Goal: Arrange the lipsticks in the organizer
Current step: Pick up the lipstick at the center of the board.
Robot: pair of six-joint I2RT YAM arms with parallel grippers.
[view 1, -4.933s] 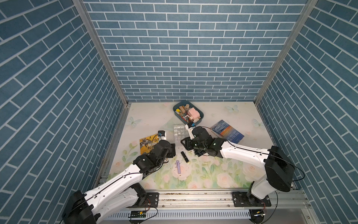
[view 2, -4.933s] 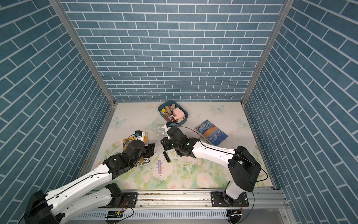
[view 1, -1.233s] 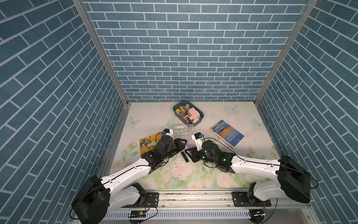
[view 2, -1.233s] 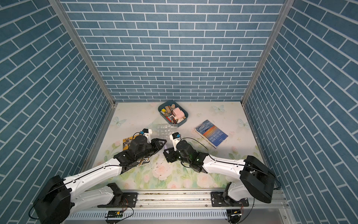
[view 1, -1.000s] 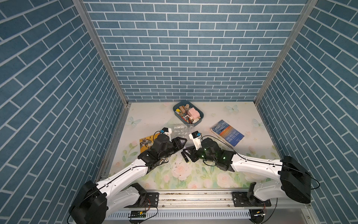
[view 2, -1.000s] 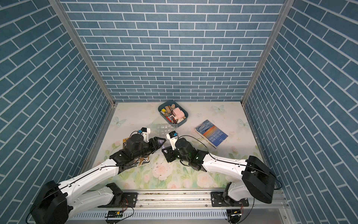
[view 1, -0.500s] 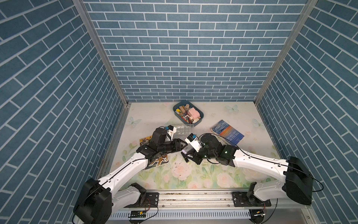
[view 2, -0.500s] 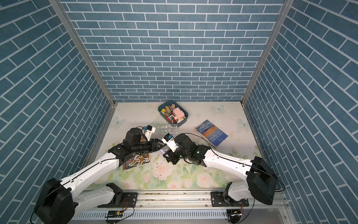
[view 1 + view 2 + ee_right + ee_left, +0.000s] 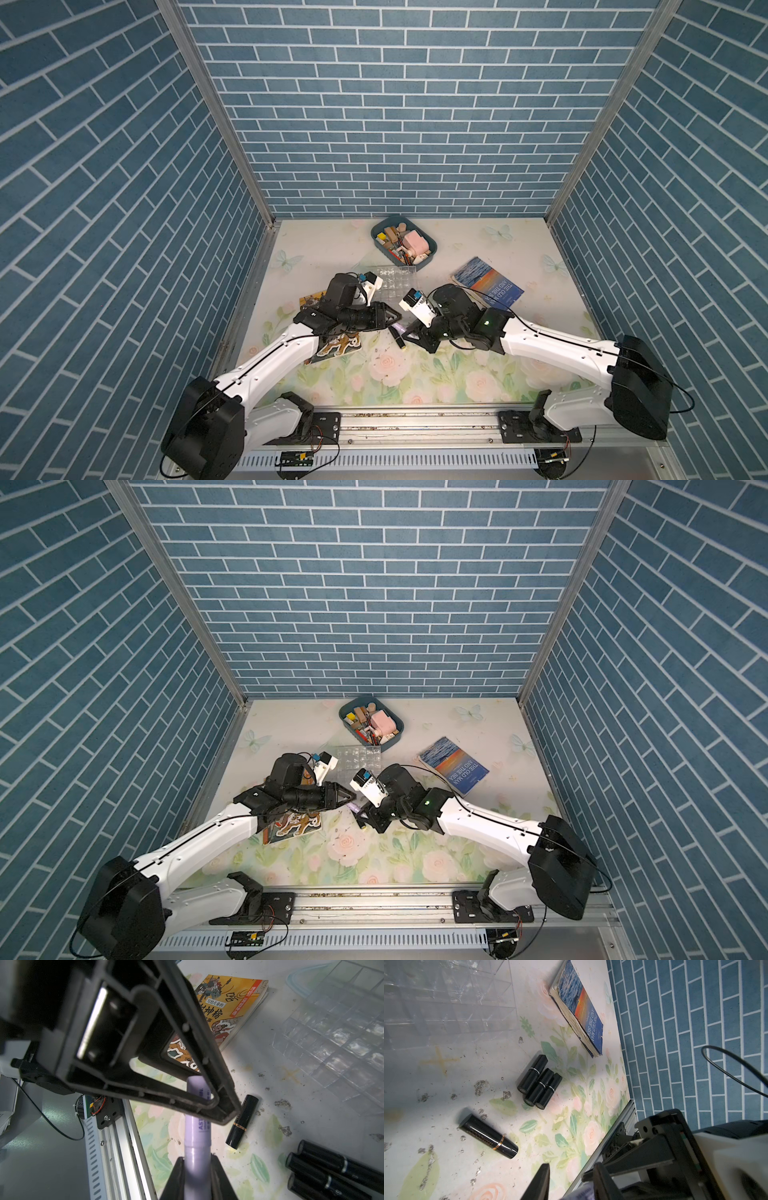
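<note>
My right gripper (image 9: 197, 1159) is shut on the slim lilac lipstick (image 9: 197, 1140) and holds it off the mat, in both top views (image 9: 400, 328) (image 9: 354, 807). My left gripper (image 9: 571, 1169) meets it tip to tip (image 9: 396, 325). Its jaws straddle the tube's free end, with a gap still showing on one side. The black lipstick with the gold band (image 9: 489, 1138) (image 9: 242, 1122) lies on the mat below. Three short black lipsticks (image 9: 538, 1084) (image 9: 324, 1169) lie side by side; the right arm hides them in the top views. The clear organizer (image 9: 395, 280) (image 9: 446, 997) stands just behind, its cells empty.
A blue-grey tray (image 9: 433, 248) of odds and ends sits at the back. A blue book (image 9: 486, 282) lies to the right. An orange picture book (image 9: 336, 349) (image 9: 228, 1007) lies under the left arm. The metal rail runs along the front edge.
The right gripper has stayed at about the same height and now holds the lilac lipstick. The left gripper came in to meet it, and its jaws have narrowed round the tube's free end.
</note>
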